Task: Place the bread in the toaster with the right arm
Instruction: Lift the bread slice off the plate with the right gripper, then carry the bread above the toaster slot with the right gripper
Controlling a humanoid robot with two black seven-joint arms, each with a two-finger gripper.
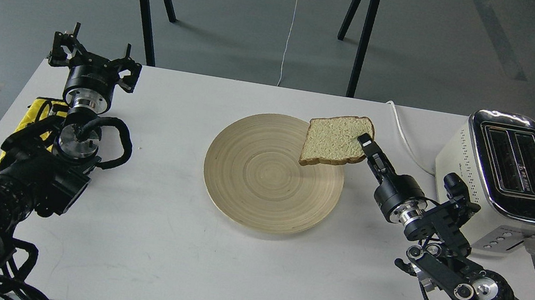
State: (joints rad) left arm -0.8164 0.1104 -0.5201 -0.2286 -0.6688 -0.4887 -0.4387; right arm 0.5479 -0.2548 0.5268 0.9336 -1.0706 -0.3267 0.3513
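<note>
The right gripper (364,143) has the bread (336,140) pinched by its right-hand edge, and the slice hangs tilted above the far right rim of the round wooden plate (240,188), clear of the surface as far as this angle tells. It looks light and soft, that slice, a spongy crumb with a firmer brown crust, so it will likely sag or tear if squeezed hard; the crust edge is the sensible place to hold, and that is just where the fingers sit. Over on the right stands the toaster (504,182), cream body, chrome top, both slots open to the ceiling, well apart from the bread. The slice will have to turn edge-down to slide in. There is a small dark mark between the slots, but it is too small to read. The left gripper (94,58) rests idle at the table's far left, fingers spread wide, holding nothing.
</note>
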